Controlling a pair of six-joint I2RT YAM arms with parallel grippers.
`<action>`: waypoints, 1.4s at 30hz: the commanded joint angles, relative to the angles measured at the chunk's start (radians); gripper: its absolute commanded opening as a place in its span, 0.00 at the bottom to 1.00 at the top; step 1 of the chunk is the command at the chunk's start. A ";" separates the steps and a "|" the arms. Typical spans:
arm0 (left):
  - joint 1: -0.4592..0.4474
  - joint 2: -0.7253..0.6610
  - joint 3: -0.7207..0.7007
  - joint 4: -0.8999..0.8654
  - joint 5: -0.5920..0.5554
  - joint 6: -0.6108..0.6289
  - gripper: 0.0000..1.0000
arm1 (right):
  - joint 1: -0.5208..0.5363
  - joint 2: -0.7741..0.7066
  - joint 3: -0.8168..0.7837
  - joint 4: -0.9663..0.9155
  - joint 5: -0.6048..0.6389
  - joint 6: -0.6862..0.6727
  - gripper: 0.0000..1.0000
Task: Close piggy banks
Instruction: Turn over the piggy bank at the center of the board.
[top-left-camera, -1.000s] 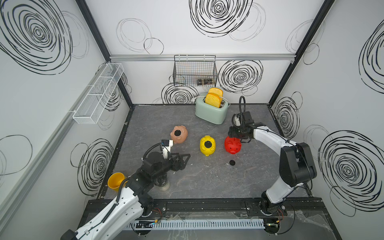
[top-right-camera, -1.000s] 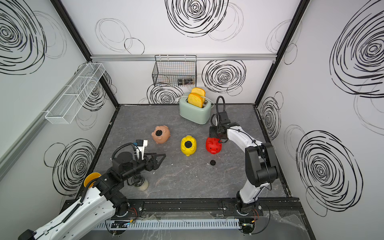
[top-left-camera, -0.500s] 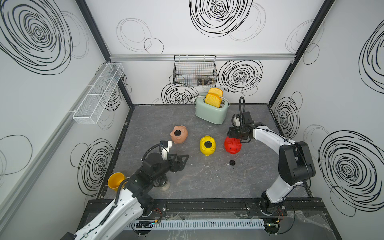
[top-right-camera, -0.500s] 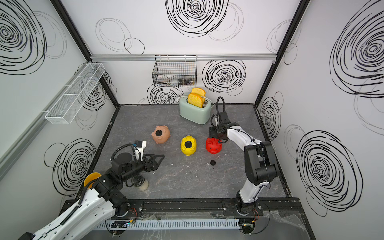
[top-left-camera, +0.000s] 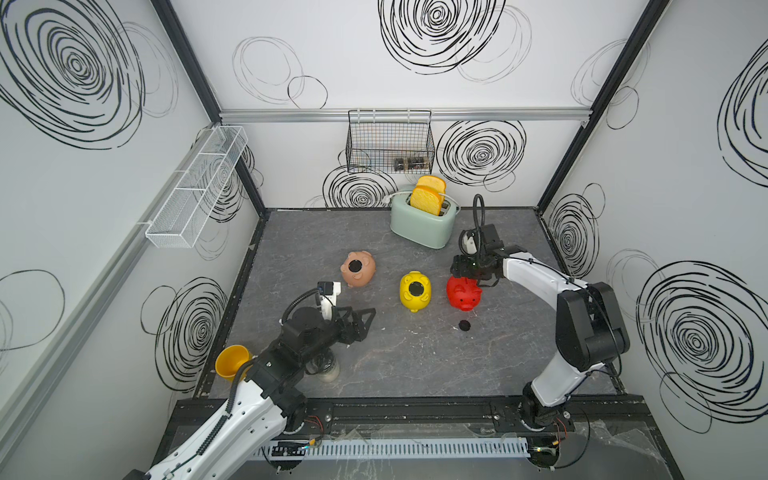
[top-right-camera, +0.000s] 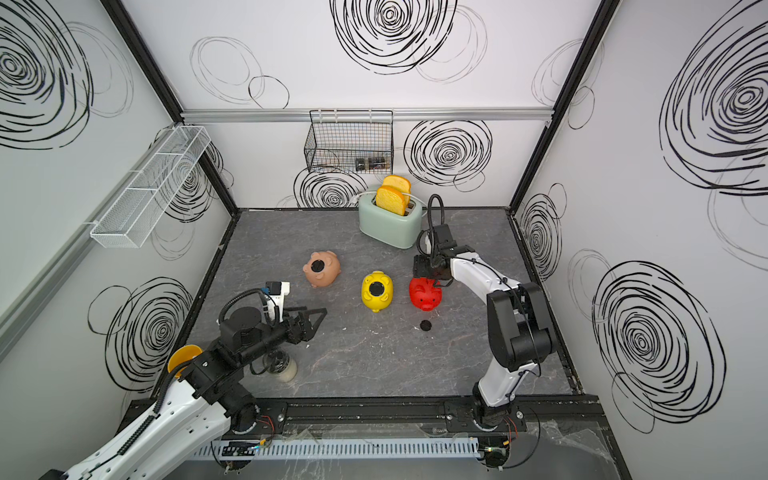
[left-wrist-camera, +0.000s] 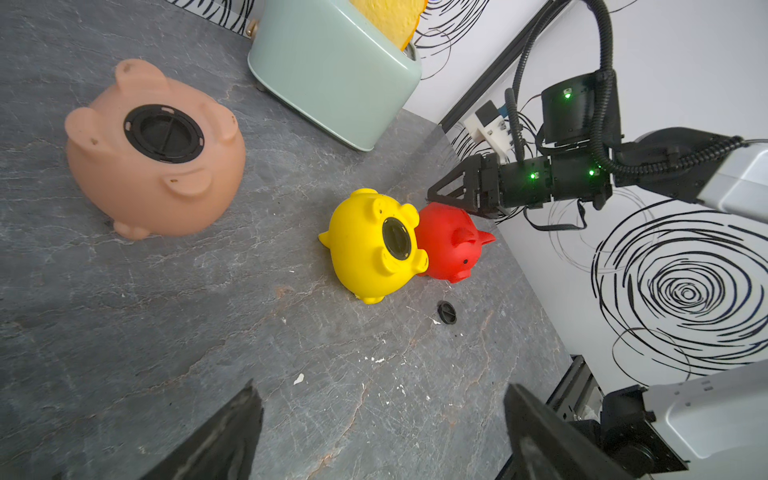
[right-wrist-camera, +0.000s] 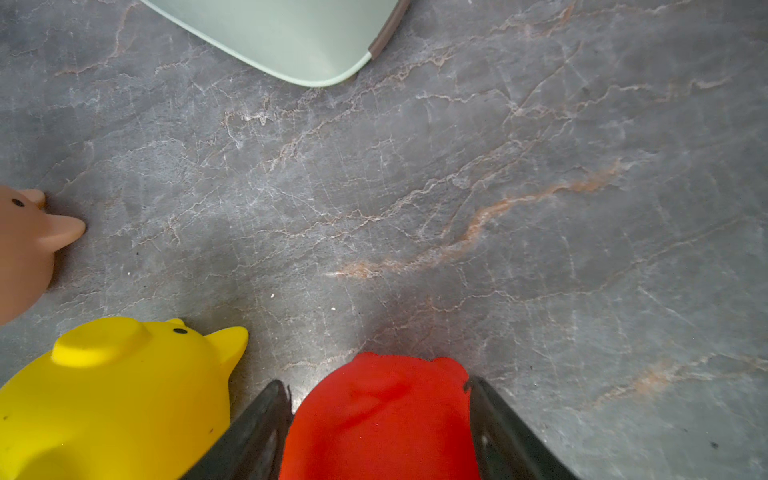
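Right gripper (top-left-camera: 469, 279) a little above the table (top-left-camera: 415, 365), part open around red pig (top-left-camera: 464, 293): wrist view has one finger (right-wrist-camera: 266, 432) on each flank of the pig's rear, both touching. Rest of the red pig runs to 6 o'clock from the gripper in both top views. It stands on its feet, snout at 6 o'clock.

Left gripper (top-left-camera: 368, 322) empty, jaws wide apart, above bare table, tips aimed at about 2 o'clock. From it:
- pink pig (top-left-camera: 358, 269) at 12 o'clock, near, not touching
- yellow pig (top-left-camera: 415, 291) at 2 o'clock, apart
- red pig past the yellow one, about 2-3 o'clock, well apart

Pig layout, top views:
- Yellow pig just beside red pig, at its 9 o'clock.
- Pink pig at 10 o'clock of the yellow pig.
- Pink pig belly up, black plug seated in its belly hole (left-wrist-camera: 163, 133).
- Yellow pig belly up, hole filled black (left-wrist-camera: 397, 239); cannot tell if that plug is fully seated.

Loose plug (top-left-camera: 464, 325) flat on the table at 6 o'clock of the red pig, near it, not touching. Toaster (top-left-camera: 422, 226) at 11 o'clock of the right gripper, apart.
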 joint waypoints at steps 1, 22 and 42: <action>-0.001 -0.003 0.018 0.009 -0.013 0.014 0.94 | 0.009 -0.016 -0.007 -0.021 -0.006 -0.004 0.70; -0.001 0.000 0.023 0.021 -0.008 0.004 0.94 | 0.069 -0.262 -0.082 -0.107 0.099 -0.015 0.73; -0.001 0.030 0.022 0.037 0.001 0.012 0.94 | 0.142 -0.446 -0.359 -0.065 0.120 0.060 0.66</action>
